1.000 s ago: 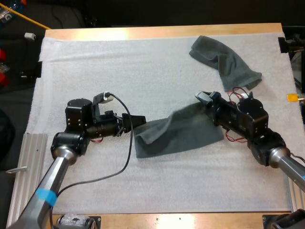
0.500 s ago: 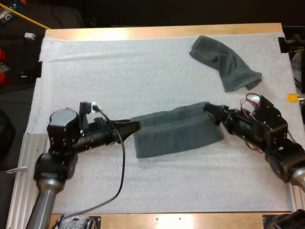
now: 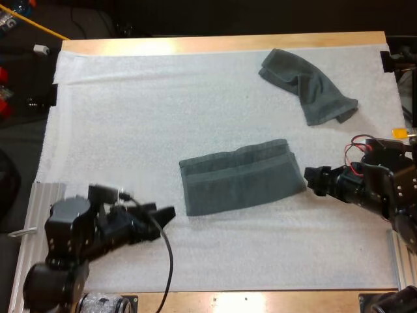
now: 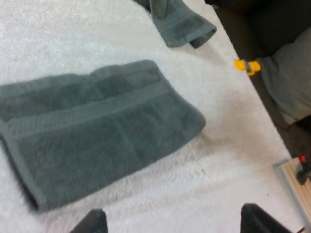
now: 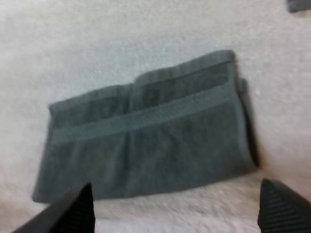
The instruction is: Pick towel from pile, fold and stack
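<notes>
High view: your folded towel (image 3: 240, 177) lies flat on the white mat (image 3: 130, 111) as a long rectangle, with a woven band running along its length. Your left gripper (image 3: 164, 212) is off the folded towel's near left corner, apart from it, with bare mat between. Your right gripper (image 3: 311, 182) is just beside the folded towel's right end, and a thin gap of mat separates the two. The crumpled towel (image 3: 309, 85) lies beyond the folded towel's far right corner, well apart from it.

Left wrist view: your left fingers (image 4: 92, 221) stand wide apart with only mat between them, on the near side of the folded towel (image 4: 97, 131) and clear of its edge. Past the folded towel you can see one end of the crumpled towel (image 4: 182, 24).

Right wrist view: your right fingers (image 5: 73, 208) are also spread wide and grip nothing. The folded towel (image 5: 146, 141) lies just ahead of them, untouched. Its layered edges are stacked at one short end, and the band runs straight across it.
</notes>
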